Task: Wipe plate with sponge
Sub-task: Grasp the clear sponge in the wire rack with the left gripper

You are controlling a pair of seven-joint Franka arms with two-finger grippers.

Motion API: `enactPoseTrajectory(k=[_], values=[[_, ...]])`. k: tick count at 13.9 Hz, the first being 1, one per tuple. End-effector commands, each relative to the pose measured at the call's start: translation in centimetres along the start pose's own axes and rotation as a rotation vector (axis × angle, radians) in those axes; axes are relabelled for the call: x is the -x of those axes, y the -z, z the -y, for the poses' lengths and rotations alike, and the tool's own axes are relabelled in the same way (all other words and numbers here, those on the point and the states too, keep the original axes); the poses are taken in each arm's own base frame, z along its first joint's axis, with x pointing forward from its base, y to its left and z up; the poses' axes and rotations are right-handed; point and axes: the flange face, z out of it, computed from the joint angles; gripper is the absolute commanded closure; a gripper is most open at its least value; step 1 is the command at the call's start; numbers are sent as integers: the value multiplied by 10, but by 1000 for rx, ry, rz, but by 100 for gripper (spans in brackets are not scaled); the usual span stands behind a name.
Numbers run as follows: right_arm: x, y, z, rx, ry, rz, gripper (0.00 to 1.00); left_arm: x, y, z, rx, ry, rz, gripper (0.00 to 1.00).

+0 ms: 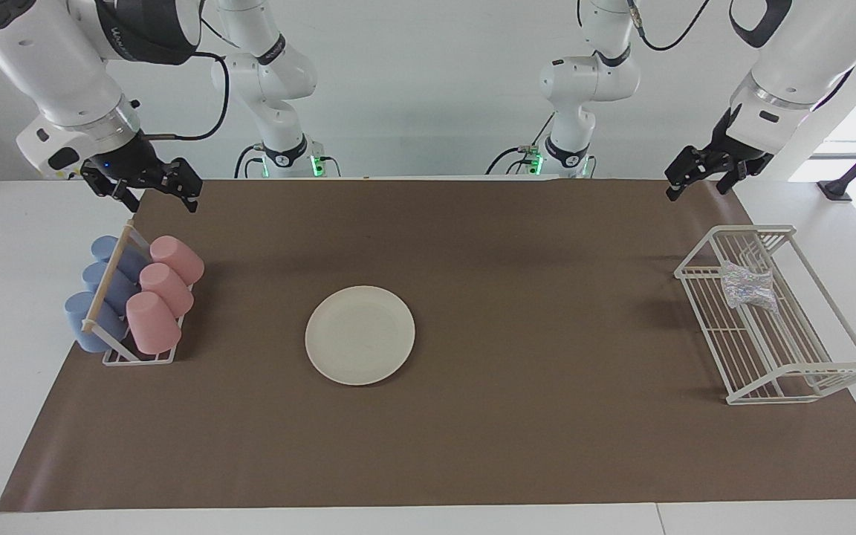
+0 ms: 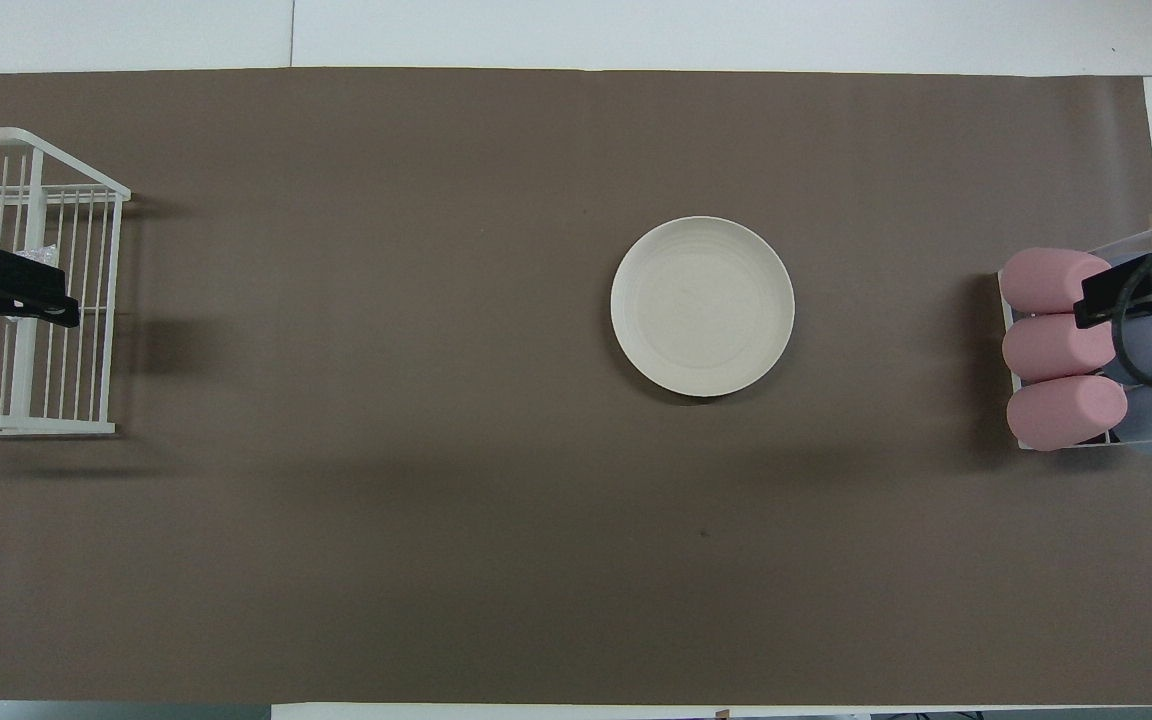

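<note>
Facing: brown mat on table [image 1: 12, 297]; plate [image 1: 360, 335] mid-mat; sponge [image 1: 749, 288] in wire rack [image 1: 837, 371]; left gripper [image 1: 699, 178], right gripper [image 1: 153, 189] raised, fingers open, empty | Overhead: plate [image 2: 702, 306] bare, wiping not begun.

I count one cream-white plate [image 1: 360, 335] on one brown mat [image 1: 472, 446]. One glittery silver sponge [image 1: 749, 288] lies in one white wire rack [image 1: 792, 368] at my left arm's end of the table. At my right arm's end stands one cup holder [image 1: 138, 358] with one wooden bar [image 1: 107, 279] across its top. It carries six cups: three pink cups [image 1: 154, 321] in one row and three blue cups [image 1: 86, 319] in the other. My own two grippers complete the tally: one left gripper [image 1: 699, 182] and one right gripper [image 1: 153, 195], each with two fingers, both spread wide and holding nothing.
</note>
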Motion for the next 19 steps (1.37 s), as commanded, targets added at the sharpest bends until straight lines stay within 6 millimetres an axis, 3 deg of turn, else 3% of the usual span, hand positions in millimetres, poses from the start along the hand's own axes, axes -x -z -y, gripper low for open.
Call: enactPoseTrajectory(k=[1,5,7,11,12,14,15,19], values=[[4,1,0,-18,14,-13,0,5,1,3,14,1,-14,0],[4,0,1,-20,6,-12,0,4,0,9,14,22,-10,0],[4,-1,1,-20,-105,-6,0,4,0,16,14,38,-10,0],[8,-3,-2,-22,-360,6,0,-2,-11,9,1,102,-42,0],[8,-3,-2,-22,-433,5,0,-6,-20,6,-55,108,-42,0],[8,-3,-3,-22,-590,8,0,-19,-51,-20,-211,53,-31,0],[7,-3,1,-21,-677,9,0,-25,-60,-20,-264,50,-30,0],[7,-3,24,-15,-1024,13,0,-66,-137,-32,-585,-9,10,0]])
